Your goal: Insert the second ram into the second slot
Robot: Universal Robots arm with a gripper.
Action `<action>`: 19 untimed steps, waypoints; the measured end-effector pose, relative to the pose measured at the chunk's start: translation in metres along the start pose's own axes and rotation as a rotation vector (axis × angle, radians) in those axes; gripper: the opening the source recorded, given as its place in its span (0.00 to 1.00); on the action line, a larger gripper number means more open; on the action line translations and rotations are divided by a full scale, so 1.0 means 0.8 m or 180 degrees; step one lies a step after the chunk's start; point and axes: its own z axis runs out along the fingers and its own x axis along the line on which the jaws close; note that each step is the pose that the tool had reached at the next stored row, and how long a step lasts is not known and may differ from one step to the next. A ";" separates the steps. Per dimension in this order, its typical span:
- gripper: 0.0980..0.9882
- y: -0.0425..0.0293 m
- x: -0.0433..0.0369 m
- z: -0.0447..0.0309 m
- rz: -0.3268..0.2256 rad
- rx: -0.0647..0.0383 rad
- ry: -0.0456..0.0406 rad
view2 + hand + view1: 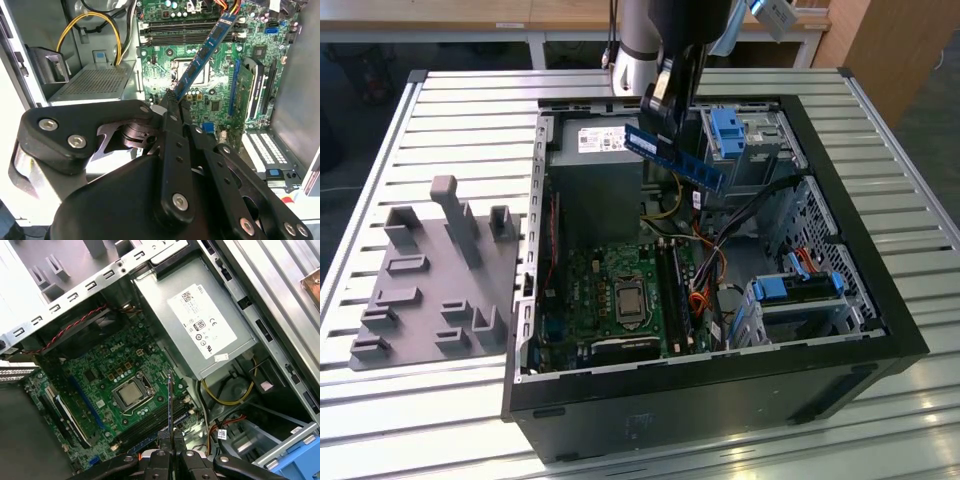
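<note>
My gripper point(660, 108) hangs over the open computer case point(720, 375), shut on the middle of the second ram point(676, 158). The dark-blue stick juts out from the fingertips, tilted, well above the motherboard point(610, 300). In the second wrist view the ram point(205, 52) runs from the gripper point(172, 100) out over the board. The first wrist view shows the stick point(170, 405) edge-on, rising from the gripper point(171, 447). The long black memory slots point(676, 290) lie beside the processor socket point(625, 297), below the stick and apart from it. Which one is the second slot I cannot tell.
A grey power supply point(595, 175) fills the case's far end. Blue drive-bay clips point(730, 130) and a lower bay point(800, 290) stand on the exterior view's right, with orange and black cables point(705, 270) between. A grey fixture plate point(430, 290) lies on the slatted table outside.
</note>
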 end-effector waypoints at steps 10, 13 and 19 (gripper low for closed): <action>0.04 0.0000 0.000 0.0000 0.0110 0.0001 -0.0004; 0.04 0.0000 0.000 0.0000 0.0153 0.0002 -0.0006; 0.04 0.0000 0.000 0.0000 0.0254 0.0003 -0.0010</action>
